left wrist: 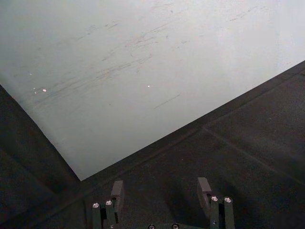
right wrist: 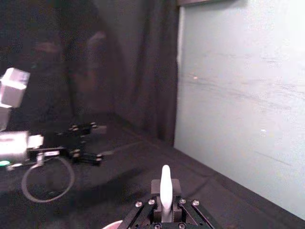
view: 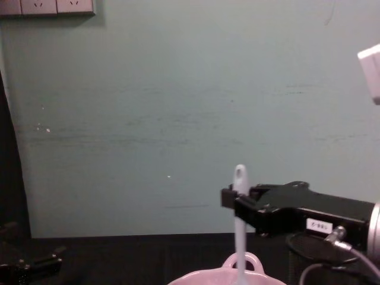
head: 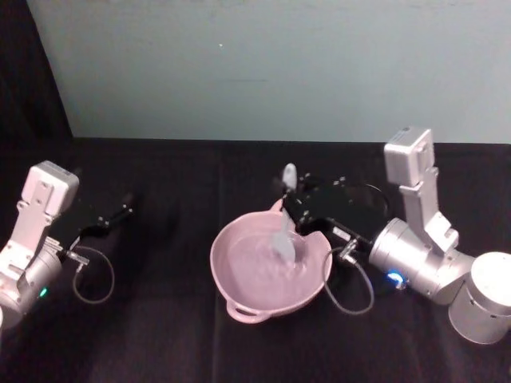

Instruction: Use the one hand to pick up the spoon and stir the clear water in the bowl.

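No legible txt or nos. anywhere. White label (view: 319, 225) on right gripper (view: 236, 205): print too small to read.

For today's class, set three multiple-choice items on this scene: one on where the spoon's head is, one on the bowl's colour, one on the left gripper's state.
1. Where is the head of the spoon?
A. flat on the table
B. down inside the bowl
C. under the bowl

2. What colour is the bowl?
A. pale pink
B. green
C. yellow

3. How is the left gripper?
A. shut on the spoon
B. shut on a cup
C. open, holding nothing

Answers:
1 B: the right gripper holds the spoon upright with its head dipped into the bowl.
2 A: the head view shows a pink rim and wall.
3 C: its fingers stand apart over bare black cloth.
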### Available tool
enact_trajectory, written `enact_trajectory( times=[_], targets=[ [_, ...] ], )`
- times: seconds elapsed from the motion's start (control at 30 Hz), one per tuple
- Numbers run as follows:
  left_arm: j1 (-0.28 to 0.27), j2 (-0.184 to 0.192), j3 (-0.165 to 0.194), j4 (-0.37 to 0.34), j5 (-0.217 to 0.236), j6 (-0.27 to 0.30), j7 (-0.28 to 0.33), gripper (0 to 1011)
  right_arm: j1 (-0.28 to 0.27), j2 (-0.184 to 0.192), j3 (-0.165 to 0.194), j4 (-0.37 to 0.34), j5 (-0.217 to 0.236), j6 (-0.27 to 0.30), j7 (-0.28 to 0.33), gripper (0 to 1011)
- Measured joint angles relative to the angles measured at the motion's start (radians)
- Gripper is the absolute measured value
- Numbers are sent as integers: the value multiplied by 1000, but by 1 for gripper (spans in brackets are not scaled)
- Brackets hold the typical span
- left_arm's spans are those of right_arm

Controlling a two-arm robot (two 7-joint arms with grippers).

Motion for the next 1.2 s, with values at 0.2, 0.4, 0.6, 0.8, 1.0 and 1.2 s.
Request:
enact_trajectory(
  times=[0.2,0.4,0.6,0.8,1.0,1.2],
  targets=[
    [0,0,0,0,0,0,0,1005,-2,0,-32,-29,-11,13,30,116],
    [0,0,0,0,0,0,0,1005,8,-22,-55,-24,1,17,52,116],
    [0,0,0,0,0,0,0,1005,35,-53,-68,17,23,16,63,116],
    [0,0,0,0,0,0,0,1005,75,-91,-67,94,56,9,65,116],
    [0,0,0,0,0,0,0,1005,96,-103,-49,145,64,-1,46,116],
    [0,0,0,0,0,0,0,1005,92,-86,-17,152,68,-8,20,116]
  ],
)
